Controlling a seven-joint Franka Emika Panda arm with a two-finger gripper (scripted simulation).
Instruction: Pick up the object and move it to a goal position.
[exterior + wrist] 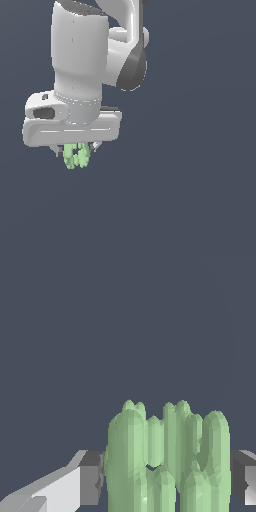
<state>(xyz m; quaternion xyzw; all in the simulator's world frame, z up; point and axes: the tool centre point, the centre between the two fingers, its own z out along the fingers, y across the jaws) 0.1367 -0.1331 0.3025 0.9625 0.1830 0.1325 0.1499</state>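
The object (77, 155) is a small pale green, knobbly piece with lobed arms. It sits between the short grey fingers under my white gripper (76, 148). The gripper is shut on it, with the lobes sticking out below the fingertips. In the wrist view the object (167, 456) fills the space between the two grey finger pads (91, 477), which press on both of its sides. The white arm rises above the gripper in the exterior view.
A plain dark blue-grey surface (190, 190) fills the background in both views. No other objects show.
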